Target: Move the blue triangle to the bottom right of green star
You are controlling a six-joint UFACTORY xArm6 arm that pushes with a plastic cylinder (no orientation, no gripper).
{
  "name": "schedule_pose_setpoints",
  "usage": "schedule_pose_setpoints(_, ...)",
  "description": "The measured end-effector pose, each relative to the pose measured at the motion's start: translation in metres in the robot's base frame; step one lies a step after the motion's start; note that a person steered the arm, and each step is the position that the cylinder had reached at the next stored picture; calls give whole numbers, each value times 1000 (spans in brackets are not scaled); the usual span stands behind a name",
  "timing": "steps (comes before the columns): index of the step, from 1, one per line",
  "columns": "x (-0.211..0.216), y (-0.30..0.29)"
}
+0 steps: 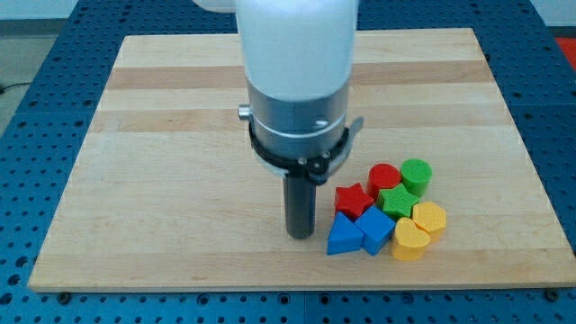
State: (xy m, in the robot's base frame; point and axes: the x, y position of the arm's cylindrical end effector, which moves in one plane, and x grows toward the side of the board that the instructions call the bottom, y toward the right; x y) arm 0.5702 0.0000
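The blue triangle [343, 238] lies near the view's bottom edge of the wooden board, touching a blue cube-like block [375, 229] on its right. The green star [396, 200] sits up and to the right of it, in the middle of the cluster. My tip [301, 235] rests on the board just left of the blue triangle, with a small gap between them. The rod stands upright below the large arm body.
Packed around the star are a red star [354, 200], a red cylinder [383, 177], a green cylinder [416, 175], a yellow block [428, 217] and a yellow heart [409, 240]. The board's bottom edge [288, 286] runs close under the cluster.
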Motion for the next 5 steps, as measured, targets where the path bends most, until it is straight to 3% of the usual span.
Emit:
schedule_pose_setpoints(3,10,43)
schedule_pose_setpoints(5,27,2)
